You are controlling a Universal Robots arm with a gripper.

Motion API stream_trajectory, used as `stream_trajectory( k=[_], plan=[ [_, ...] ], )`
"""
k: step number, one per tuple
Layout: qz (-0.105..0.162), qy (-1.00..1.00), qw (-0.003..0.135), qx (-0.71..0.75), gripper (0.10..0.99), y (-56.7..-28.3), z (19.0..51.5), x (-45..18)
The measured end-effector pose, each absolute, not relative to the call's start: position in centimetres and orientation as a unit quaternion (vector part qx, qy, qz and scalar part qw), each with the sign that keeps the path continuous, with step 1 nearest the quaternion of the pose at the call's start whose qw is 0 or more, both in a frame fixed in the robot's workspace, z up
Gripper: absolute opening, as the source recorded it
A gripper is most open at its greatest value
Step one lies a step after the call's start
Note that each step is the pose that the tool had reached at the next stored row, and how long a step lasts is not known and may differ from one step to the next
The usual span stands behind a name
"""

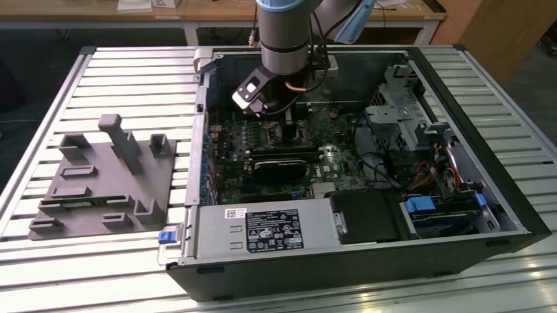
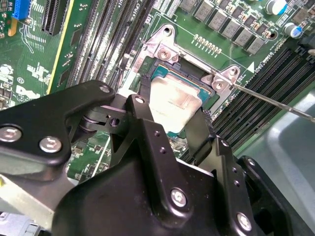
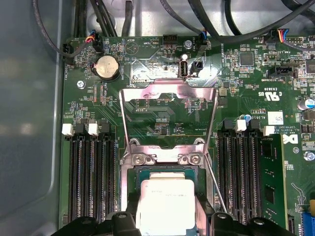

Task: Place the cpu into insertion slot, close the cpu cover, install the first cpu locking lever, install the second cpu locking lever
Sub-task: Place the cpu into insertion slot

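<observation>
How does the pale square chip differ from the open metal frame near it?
The cpu is a solid, pale silvery square; the cpu cover is a thin metal frame around a large window. The cpu sits over the insertion slot, held in the gripper; the cpu cover is swung open, off the slot. Both are square, but the cover is larger.

We find the cpu (image 3: pixel 165 201) over the insertion slot (image 3: pixel 162 173), inside the gripper (image 3: pixel 166 216). The cpu cover (image 3: pixel 169 91) stands open beside it

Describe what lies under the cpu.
The rim of the slot shows around the cpu, held by the gripper. The slot's centre is covered, so contact cannot be judged.
</observation>
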State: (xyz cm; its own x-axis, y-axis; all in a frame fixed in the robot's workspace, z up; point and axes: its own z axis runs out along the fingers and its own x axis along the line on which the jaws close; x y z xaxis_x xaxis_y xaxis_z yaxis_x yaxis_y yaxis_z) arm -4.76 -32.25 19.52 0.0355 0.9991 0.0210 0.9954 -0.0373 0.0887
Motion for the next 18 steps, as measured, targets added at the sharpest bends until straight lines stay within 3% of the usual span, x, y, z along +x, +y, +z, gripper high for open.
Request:
stream_trajectory(
  k=[13,15,16,18],
  plan=[
    [0.038,0.691,0.025,0.721,0.529,-32.25,19.52,-4.76],
    [0.038,0.691,0.025,0.721,0.541,-32.25,19.52,-4.76],
    [0.038,0.691,0.025,0.721,0.604,-32.25,19.52,-4.76],
    [0.038,0.691,0.025,0.721,0.604,-32.25,19.52,-4.76]
  ],
)
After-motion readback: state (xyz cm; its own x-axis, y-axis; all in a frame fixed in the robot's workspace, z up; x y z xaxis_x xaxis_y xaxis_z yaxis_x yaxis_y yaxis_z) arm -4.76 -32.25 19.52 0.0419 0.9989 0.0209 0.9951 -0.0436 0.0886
